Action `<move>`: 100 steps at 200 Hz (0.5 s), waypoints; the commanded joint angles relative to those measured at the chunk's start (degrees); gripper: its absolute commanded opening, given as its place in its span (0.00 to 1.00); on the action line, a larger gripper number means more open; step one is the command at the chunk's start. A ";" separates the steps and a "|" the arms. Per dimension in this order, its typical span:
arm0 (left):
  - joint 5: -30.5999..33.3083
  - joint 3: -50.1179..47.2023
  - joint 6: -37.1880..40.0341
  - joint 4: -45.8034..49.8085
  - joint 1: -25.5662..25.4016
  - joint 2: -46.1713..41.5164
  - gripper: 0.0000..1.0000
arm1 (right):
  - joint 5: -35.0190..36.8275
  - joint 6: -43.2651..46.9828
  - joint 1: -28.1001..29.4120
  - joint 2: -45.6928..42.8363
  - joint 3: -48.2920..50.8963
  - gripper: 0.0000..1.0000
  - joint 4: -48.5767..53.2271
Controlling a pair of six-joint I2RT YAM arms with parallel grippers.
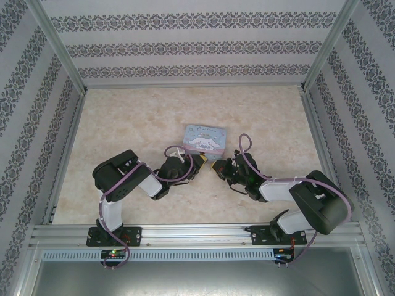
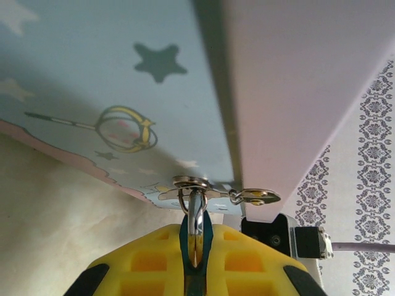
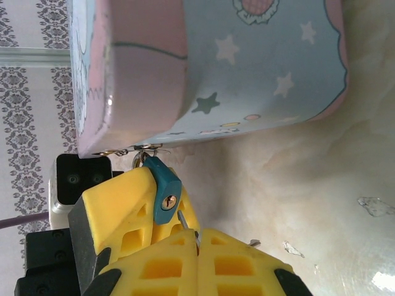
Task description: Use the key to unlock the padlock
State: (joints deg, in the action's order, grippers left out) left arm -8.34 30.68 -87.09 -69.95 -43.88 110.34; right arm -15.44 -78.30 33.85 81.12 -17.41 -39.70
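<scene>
the left hand [image 2: 196, 239] is clamped on the padlock [image 3: 163, 188], its yellow fingers [image 2: 142, 259] pressed to both sides of the teal body (a narrow strip between them in the left wrist view). the shackle [image 2: 195, 209] stands up out of the grip and passes through the metal hasp [image 2: 191, 182] at the near edge of the tin [image 1: 205, 137]. from above, the left arm [image 1: 123, 179] is folded at the left, elbow raised, forearm reaching right. the tin lies flat in the middle of the surface [image 1: 136, 117], cartoon lid up, just beyond both hands. the padlock's keyhole [image 3: 168, 201] faces the right hand [image 3: 197, 242], whose fingers are pressed together on the key [image 3: 184, 221], a thin dark sliver slanting up toward the lock. its tip sits just beside the keyhole; whether it has entered i cannot tell. the right arm [image 1: 308, 203] bends at the far right and stretches left, so the two hands meet nearly tip to tip below the tin.
</scene>
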 commanded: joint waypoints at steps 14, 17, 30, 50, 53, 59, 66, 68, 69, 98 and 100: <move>0.52 1.57 -0.17 -5.37 -0.98 0.88 0.00 | 0.07 -0.32 -0.58 -1.50 -0.41 0.00 -0.86; 0.53 1.61 -0.06 -5.38 -1.02 0.88 0.00 | 0.10 -0.29 -0.62 -1.49 -0.51 0.00 -0.80; 0.43 1.80 -0.09 -5.28 -1.04 0.89 0.00 | -0.03 -0.28 -0.71 -1.36 -0.81 0.00 -0.81; 0.43 2.01 -0.33 -5.37 -1.12 1.10 0.00 | -0.31 -0.26 -0.71 -0.86 -1.34 0.00 -0.88; 0.43 2.08 -0.29 -5.45 -1.12 1.06 0.00 | -0.41 -0.23 -0.71 -0.72 -1.39 0.00 -0.90; 0.43 2.07 -0.28 -5.54 -1.12 1.16 0.00 | -0.47 -0.22 -0.71 -0.49 -1.56 0.00 -1.01; 0.36 2.19 -0.37 -5.52 -1.17 1.11 0.00 | -0.47 -0.26 -0.71 -0.31 -1.64 0.00 -1.13; 0.35 2.15 -0.41 -5.47 -1.18 1.15 0.00 | -0.47 -0.27 -0.71 -0.29 -1.65 0.00 -1.15; 0.34 2.22 -0.39 -5.51 -1.19 1.12 0.00 | -0.47 -0.27 -0.71 -0.28 -1.61 0.00 -1.16; 0.33 2.33 -0.49 -5.55 -1.30 1.13 0.00 | -0.62 -0.52 -0.71 0.33 -1.83 0.00 -1.78; 0.32 2.36 -0.46 -5.57 -1.34 1.15 0.00 | -0.61 -0.53 -0.71 0.35 -1.84 0.00 -1.76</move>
State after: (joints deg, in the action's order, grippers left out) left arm -8.36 31.44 -87.11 -70.00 -43.94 110.91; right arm -15.70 -78.30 33.85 80.86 -17.96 -39.72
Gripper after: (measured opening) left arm 0.106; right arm 0.049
